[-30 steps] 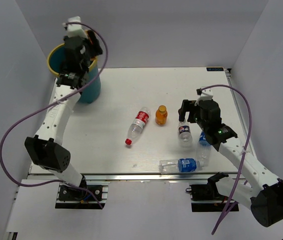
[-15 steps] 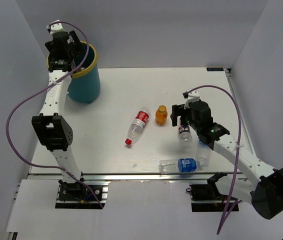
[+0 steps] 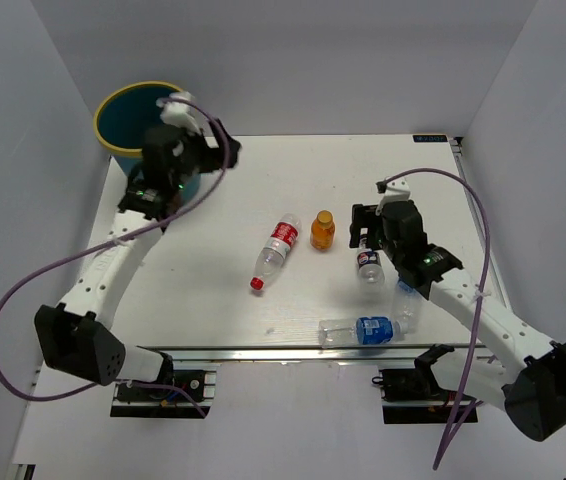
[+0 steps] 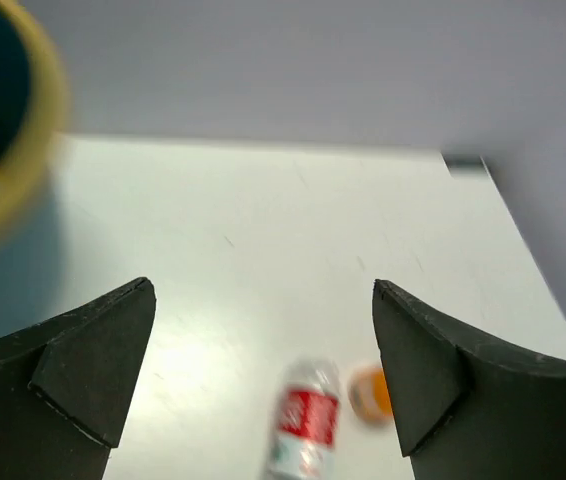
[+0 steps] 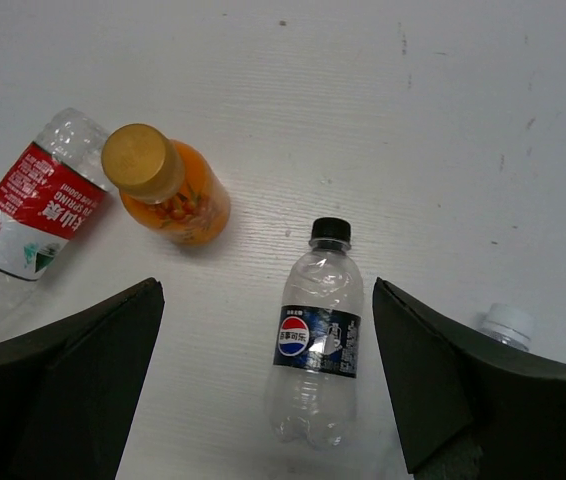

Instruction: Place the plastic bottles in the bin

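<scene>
Swung away from the bin (image 3: 113, 105) since half a second ago, my left gripper (image 4: 263, 300) reaches over the table (image 3: 213, 270), jaws spread and empty, while my right gripper (image 5: 268, 295), wrist bent down and jaws equally agape, hovers above the lying Pepsi-logo bottle (image 5: 320, 345) near the orange bottle (image 5: 168, 190) and the red-labelled bottle (image 5: 33, 205).

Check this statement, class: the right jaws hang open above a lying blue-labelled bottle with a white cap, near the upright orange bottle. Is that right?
No: the cap of that blue-labelled bottle is black, not white; the right wrist view shows it. The rest holds.
</scene>
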Robot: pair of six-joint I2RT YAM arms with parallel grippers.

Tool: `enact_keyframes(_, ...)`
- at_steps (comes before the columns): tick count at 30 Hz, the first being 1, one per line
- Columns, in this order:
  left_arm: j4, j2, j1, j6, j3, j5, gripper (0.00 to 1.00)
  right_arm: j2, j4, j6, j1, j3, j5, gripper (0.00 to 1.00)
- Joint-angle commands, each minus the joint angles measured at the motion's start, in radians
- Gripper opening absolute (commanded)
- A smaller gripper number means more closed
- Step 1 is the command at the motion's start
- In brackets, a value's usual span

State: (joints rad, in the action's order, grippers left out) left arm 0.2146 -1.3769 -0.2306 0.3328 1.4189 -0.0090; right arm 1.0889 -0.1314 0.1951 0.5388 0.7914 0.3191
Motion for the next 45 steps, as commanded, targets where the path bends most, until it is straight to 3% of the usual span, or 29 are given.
enact_keyframes(1, -0.02, -0.008, -0.094, -0.009, -0.142, 0.107, 0.98, -0.066, -0.057, 0.079, 0.003, 0.028, 0.115, 0.89)
enact_keyframes(5, -0.067, -0.008, -0.173, -0.02, -0.329, 0.147, 0.98, -0.121, -0.092, 0.142, 0.001, 0.011, 0.268, 0.89)
enact_keyframes(8, -0.159, -0.017, -0.22, -0.015, -0.429, 0.246, 0.98, -0.133, -0.112, 0.142, -0.01, 0.006, 0.326, 0.89)
enact_keyframes(11, -0.192, -0.053, -0.274, -0.029, -0.474, 0.245, 0.98, -0.123, -0.137, 0.155, -0.025, 0.014, 0.328, 0.9)
enact_keyframes(17, -0.172, -0.197, -0.345, -0.014, -0.457, 0.193, 0.98, -0.049, -0.146, 0.159, -0.049, 0.026, 0.278, 0.89)
enact_keyframes(28, -0.083, -0.376, -0.371, -0.029, -0.357, 0.084, 0.96, 0.008, -0.148, 0.125, -0.074, 0.037, 0.222, 0.89)
enact_keyframes(31, -0.092, -0.398, -0.375, -0.035, -0.348, 0.098, 0.83, 0.009, -0.146, 0.124, -0.079, 0.035, 0.225, 0.89)
enact_keyframes(32, -0.086, -0.402, -0.375, -0.035, -0.341, 0.089, 0.75, 0.009, -0.145, 0.125, -0.08, 0.035, 0.227, 0.89)
enact_keyframes(33, -0.071, -0.407, -0.375, -0.035, -0.333, 0.078, 0.53, 0.008, -0.146, 0.124, -0.08, 0.034, 0.229, 0.89)
enact_keyframes(35, -0.019, -0.413, -0.375, -0.044, -0.286, 0.044, 0.38, 0.006, -0.146, 0.125, -0.085, 0.032, 0.232, 0.89)
enact_keyframes(40, 0.066, -0.384, -0.374, -0.054, -0.181, -0.109, 0.32, -0.009, -0.139, 0.122, -0.091, 0.026, 0.233, 0.89)
enact_keyframes(45, 0.124, -0.291, -0.336, -0.101, -0.017, -0.258, 0.36, -0.024, -0.126, 0.109, -0.094, 0.019, 0.219, 0.89)
